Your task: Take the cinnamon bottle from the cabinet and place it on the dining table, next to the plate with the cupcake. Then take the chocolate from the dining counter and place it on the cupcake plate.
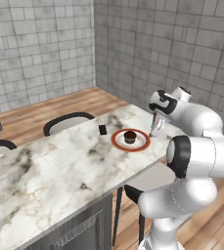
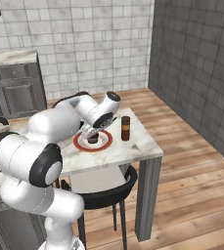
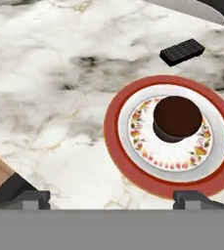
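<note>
2 base views flank arm, share plate (image 1: pixel 130 140) | hand view close overhead (tilted)

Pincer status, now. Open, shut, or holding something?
Pincer: open, holding nothing, its two fingertips wide apart above the dining table near the plate; the chocolate lies untouched beyond it.

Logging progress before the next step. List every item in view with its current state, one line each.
cinnamon bottle: upright on the dining table, beside the plate, cap on.
plate: flat on the table, holding the cupcake.
cupcake: upright at the plate's centre.
chocolate: lying on the table, off the plate, not held.
gripper: open, empty, above the plate's edge.
</note>
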